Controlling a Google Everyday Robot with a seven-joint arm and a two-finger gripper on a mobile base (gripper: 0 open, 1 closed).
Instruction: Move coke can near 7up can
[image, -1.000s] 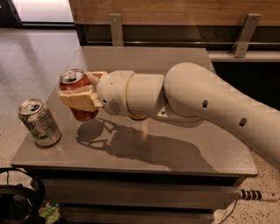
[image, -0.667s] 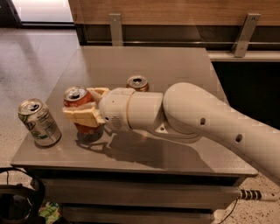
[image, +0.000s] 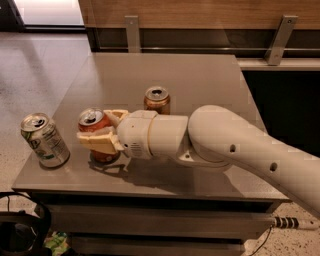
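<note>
The coke can (image: 94, 126), red with a silver top, stands on the grey table (image: 200, 80) at the front left. My gripper (image: 100, 131) reaches in from the right, its cream fingers (image: 96, 141) closed around the can's body. The 7up can (image: 44, 140), white and green with a silver top, stands tilted a little, about a can's width to the left of the coke can, near the table's front left corner.
An orange-gold can (image: 157, 99) stands behind my wrist near the table's middle. My white arm (image: 235, 150) spans the right front of the table. A wood panel with metal brackets (image: 133, 33) runs behind. Cables and a dark object (image: 20, 230) lie on the floor at left.
My gripper has lowered with the coke can from above the table down to its surface near the 7up can. The orange-gold can came into view behind my arm.
</note>
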